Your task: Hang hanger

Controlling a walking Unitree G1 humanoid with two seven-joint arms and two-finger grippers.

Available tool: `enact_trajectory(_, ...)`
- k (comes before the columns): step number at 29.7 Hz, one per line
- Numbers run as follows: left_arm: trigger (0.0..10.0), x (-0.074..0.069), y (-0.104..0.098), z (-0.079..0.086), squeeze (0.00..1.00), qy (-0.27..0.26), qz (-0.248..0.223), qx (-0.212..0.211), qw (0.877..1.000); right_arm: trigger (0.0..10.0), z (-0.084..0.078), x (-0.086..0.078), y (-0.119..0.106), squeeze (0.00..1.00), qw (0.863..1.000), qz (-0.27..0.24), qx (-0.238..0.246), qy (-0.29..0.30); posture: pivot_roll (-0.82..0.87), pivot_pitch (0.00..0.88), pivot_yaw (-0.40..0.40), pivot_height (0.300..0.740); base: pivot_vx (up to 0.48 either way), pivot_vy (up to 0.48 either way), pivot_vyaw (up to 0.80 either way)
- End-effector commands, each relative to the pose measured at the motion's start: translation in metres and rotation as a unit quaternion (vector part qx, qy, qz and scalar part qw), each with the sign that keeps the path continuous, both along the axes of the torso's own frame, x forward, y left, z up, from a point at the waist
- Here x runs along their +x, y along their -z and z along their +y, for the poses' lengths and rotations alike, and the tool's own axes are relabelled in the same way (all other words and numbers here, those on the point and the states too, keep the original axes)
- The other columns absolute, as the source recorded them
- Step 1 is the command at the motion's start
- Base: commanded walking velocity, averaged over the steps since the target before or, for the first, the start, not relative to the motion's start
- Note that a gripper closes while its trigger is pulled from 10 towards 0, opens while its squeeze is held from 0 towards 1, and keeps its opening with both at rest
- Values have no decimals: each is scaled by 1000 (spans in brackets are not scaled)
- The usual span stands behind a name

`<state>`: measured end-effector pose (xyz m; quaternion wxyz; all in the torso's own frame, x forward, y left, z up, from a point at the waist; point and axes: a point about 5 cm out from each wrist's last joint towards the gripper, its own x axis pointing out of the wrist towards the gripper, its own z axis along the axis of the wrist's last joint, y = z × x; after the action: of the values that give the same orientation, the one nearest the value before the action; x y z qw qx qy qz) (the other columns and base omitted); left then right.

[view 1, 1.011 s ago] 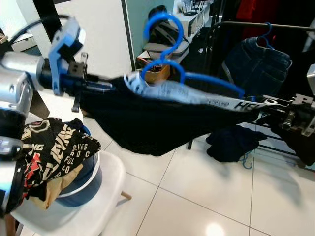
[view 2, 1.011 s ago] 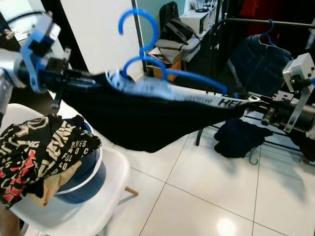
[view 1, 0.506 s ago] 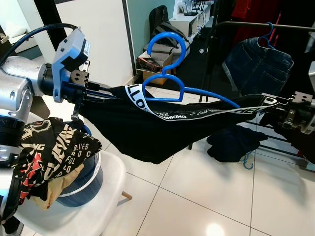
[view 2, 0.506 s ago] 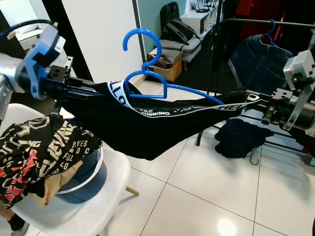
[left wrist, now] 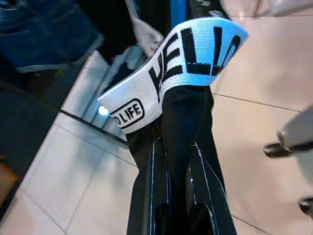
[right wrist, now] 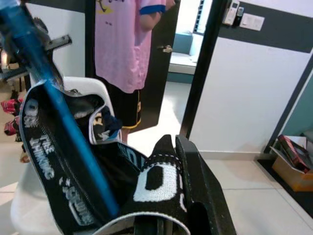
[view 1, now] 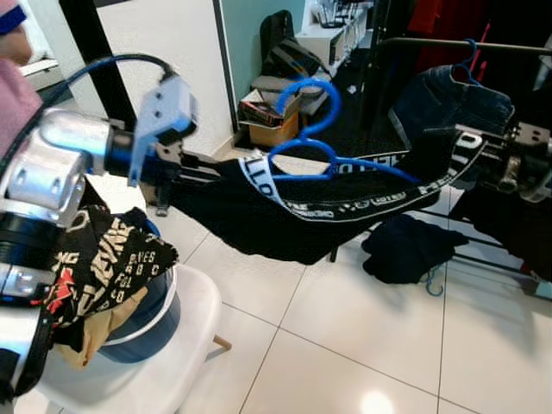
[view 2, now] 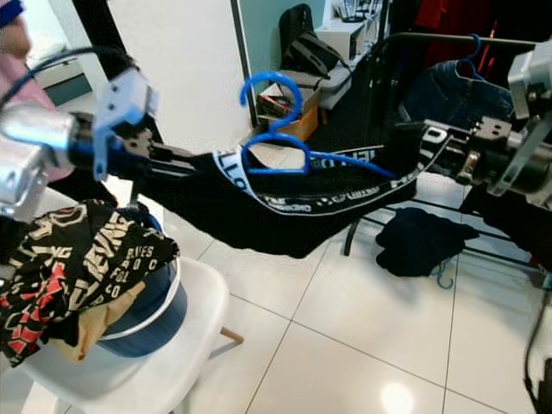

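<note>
- Two grippers stretch black shorts (view 1: 276, 228) mid-air — blue hanger (view 1: 323, 142) inside the waistband, hook at 12 o'clock.
- Left wrist: left gripper (left wrist: 177, 152) pinches the shorts' cloth below the waistband.
- Right wrist: right gripper (right wrist: 168, 161) clamps the opposite band — hanger at 9 o'clock.

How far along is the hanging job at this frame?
Done: the blue hanger sits inside the black garment. In hand: the left end effector grips the cloth below its waistband and the right end effector grips the waistband, stretched mid-air. Left: hooking the hanger onto the rack rail.
</note>
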<state>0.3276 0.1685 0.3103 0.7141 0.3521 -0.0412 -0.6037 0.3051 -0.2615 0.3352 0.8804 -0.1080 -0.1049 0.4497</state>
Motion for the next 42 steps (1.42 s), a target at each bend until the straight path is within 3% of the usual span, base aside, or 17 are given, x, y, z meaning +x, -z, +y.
enact_trajectory(1,10000,-3,9,-1,0,7,16,33,999,0,5,3,-7,0,1000,-18,-3,-5,-81,0,57,740,0,0,0)
enact_trajectory(11,10000,1,15,-7,0,-8,11,15,1000,0,14,10,-5,0,1000,-4,-2,-13,-85,0,54,740,0,0,0)
enact_trajectory(13,10000,6,11,-3,0,-31,5,-1,999,0,12,9,2,0,1000,11,-19,-13,-85,0,54,740,0,0,0)
enact_trajectory(17,10000,12,-4,35,0,-109,-5,-18,994,0,-11,7,23,0,995,49,-75,40,-86,0,53,740,0,0,0)
enact_trajectory(22,10000,12,-7,45,0,-124,-4,-16,992,0,-20,5,28,0,992,60,-91,58,-86,0,53,740,0,0,0)
enact_trajectory(23,10000,10,-9,59,0,-144,7,-4,990,0,-27,3,31,0,990,67,-100,72,-82,0,52,740,0,0,0)
enact_trajectory(24,10000,10,-9,59,0,-144,7,-4,990,0,-27,3,31,0,990,67,-100,72,-82,0,52,740,0,0,0)
enact_trajectory(25,10000,4,-2,73,0,-147,37,35,988,0,-34,2,31,0,989,68,-99,86,-81,0,55,740,0,0,0)
enact_trajectory(26,10000,4,-2,73,0,-147,37,35,988,0,-34,2,31,0,989,68,-99,86,-81,0,55,740,0,0,0)
enact_trajectory(29,10000,-9,15,87,0,-126,103,106,981,0,-39,3,28,0,989,61,-94,100,-80,0,54,740,0,0,0)
enact_trajectory(30,10000,-16,28,88,0,-108,138,145,974,0,-39,4,25,0,989,55,-91,105,-82,0,56,740,0,0,0)
enact_trajectory(34,10000,-19,47,86,0,-97,166,191,963,0,-39,8,19,0,989,43,-87,111,-79,0,52,740,0,0,0)
enact_trajectory(37,10000,-19,52,85,0,-96,169,202,960,0,-39,9,17,0,989,38,-86,113,-80,0,52,740,0,0,0)
enact_trajectory(39,10000,-14,55,73,0,-85,151,180,968,0,-36,12,16,0,989,32,-83,114,-83,0,52,740,0,0,0)
enact_trajectory(40,10000,-9,55,59,0,-74,131,144,978,1922,-32,15,17,0,989,30,-81,117,-84,0,53,740,0,0,0)
enact_trajectory(41,10000,-9,55,59,0,-74,131,144,978,1922,-32,15,17,0,989,30,-81,117,-84,0,53,740,0,0,0)
enact_trajectory(42,10000,-5,54,45,0,-62,119,97,986,10000,-27,17,20,0,991,35,-72,107,-87,0,55,740,0,0,0)
